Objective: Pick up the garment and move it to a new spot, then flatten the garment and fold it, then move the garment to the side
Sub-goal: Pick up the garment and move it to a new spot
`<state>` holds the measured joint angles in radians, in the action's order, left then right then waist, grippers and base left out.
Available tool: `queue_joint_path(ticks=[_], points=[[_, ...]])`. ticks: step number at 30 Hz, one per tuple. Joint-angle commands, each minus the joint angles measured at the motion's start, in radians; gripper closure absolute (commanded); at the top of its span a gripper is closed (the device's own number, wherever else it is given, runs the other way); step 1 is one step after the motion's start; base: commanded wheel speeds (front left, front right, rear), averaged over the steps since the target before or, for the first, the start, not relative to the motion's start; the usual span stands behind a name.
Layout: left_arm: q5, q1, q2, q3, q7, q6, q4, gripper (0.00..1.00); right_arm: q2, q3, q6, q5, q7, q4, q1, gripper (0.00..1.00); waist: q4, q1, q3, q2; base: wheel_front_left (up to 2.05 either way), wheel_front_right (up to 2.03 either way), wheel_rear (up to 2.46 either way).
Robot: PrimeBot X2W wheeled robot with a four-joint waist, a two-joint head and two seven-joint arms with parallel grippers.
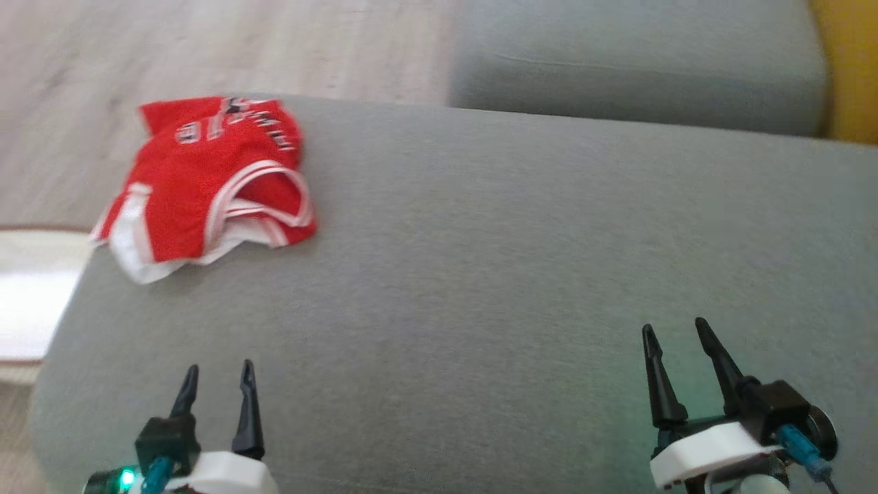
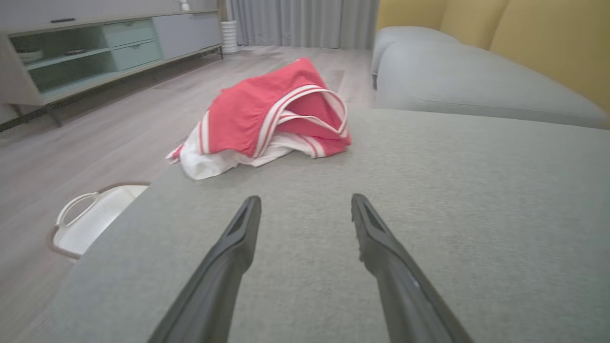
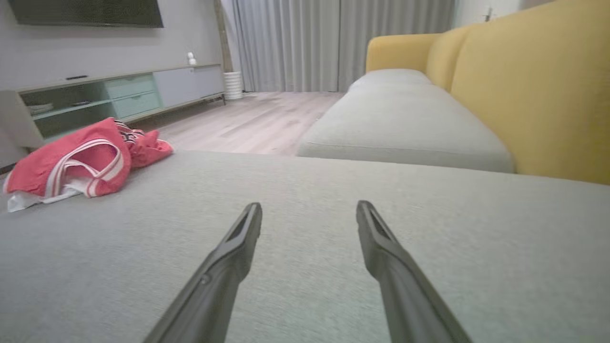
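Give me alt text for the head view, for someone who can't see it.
A crumpled red garment with white trim lies at the far left corner of a grey fabric cushion. The robot's left gripper and right gripper sit at the bottom edge, dark fingers apart and empty, well short of the garment.

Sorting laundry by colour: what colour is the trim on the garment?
White stripes, on a red garment; it shows best in the left wrist view.
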<state>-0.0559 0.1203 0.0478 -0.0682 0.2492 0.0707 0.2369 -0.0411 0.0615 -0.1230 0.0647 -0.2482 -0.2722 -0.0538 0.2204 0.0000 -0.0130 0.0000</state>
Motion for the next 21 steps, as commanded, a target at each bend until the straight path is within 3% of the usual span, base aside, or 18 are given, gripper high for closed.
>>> queue_joint_path(ticks=[1, 6, 12, 21], points=[[-0.001, -0.016, 0.008, 0.043, 0.013, 0.002, -0.03, 0.0, -0.009, 0.029, -0.008, 0.007, -0.014, 0.03, 0.025, 0.0, 0.09, 0.0, -0.014, 0.0, 0.0, 0.0, 0.0], [-0.009, 0.003, 0.01, 0.061, 0.013, 0.003, -0.043, 0.0, -0.009, 0.05, -0.008, 0.008, -0.014, 0.027, 0.033, 0.0, 0.137, 0.0, -0.011, 0.0, 0.0, 0.0, 0.0], [-0.026, -0.019, 0.012, 0.084, 0.013, -0.004, -0.066, 0.0, -0.009, 0.068, -0.008, -0.001, -0.014, 0.038, 0.051, 0.0, 0.128, 0.0, 0.028, 0.0, 0.0, 0.0, 0.0], [-0.094, -0.269, 0.052, 0.122, -0.038, -0.048, -0.06, 0.0, -0.023, 0.093, -0.008, -0.059, -0.014, 0.108, 0.146, 0.0, 0.069, 0.0, 0.254, 0.0, 0.0, 0.0, 0.0]])
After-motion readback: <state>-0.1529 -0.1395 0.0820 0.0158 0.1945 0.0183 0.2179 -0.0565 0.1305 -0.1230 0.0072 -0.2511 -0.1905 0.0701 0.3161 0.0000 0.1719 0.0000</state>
